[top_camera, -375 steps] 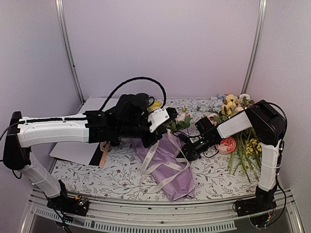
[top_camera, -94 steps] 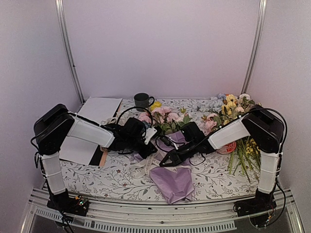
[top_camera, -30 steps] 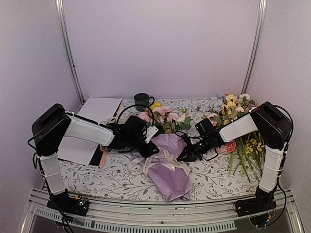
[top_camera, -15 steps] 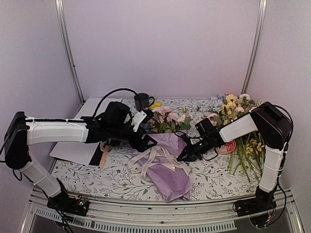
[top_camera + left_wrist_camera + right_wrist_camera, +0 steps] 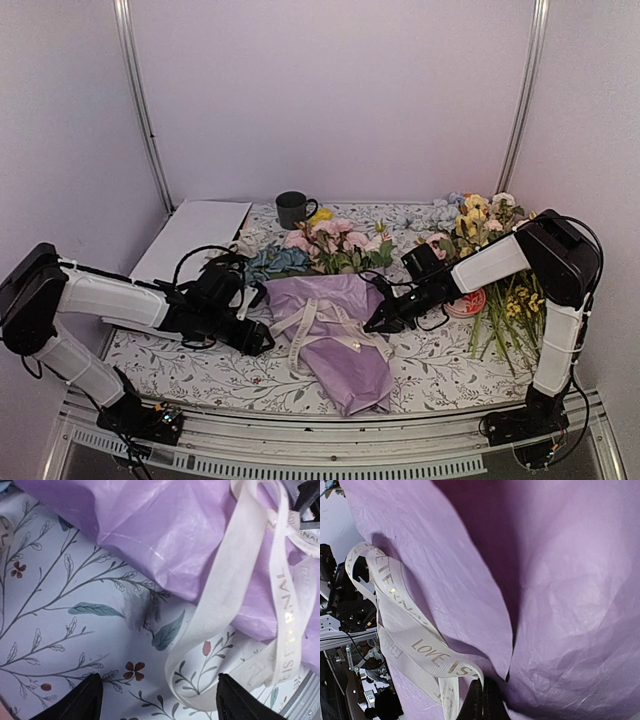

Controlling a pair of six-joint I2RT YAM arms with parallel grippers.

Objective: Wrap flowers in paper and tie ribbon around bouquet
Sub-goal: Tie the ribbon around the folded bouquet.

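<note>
The bouquet lies mid-table: lilac paper (image 5: 345, 350) rolled round the flowers (image 5: 335, 243), whose pink, blue and yellow heads point to the back. The cream ribbon (image 5: 305, 325) lies in loose loops over the paper. My left gripper (image 5: 262, 340) stands open low over the tablecloth, just left of the paper. In the left wrist view, a ribbon loop (image 5: 200, 675) lies between the left gripper's (image 5: 160, 702) fingertips, untouched, below the paper (image 5: 165, 530). My right gripper (image 5: 372, 325) is at the bouquet's right edge. In its wrist view, the right gripper (image 5: 482, 700) is shut on the ribbon (image 5: 427, 652) against the paper (image 5: 560, 605).
A dark mug (image 5: 292, 208) stands at the back. A flat white sheet (image 5: 185, 235) lies back left. Loose long-stemmed flowers (image 5: 500, 270) are piled at the right beside a round red-and-white thing (image 5: 468, 300). A floral tablecloth (image 5: 200, 375) covers the table.
My left arm has pulled back from the bouquet's top, down to the near left, and its gripper has opened. The blue flower head now shows. The right arm has stayed put.
</note>
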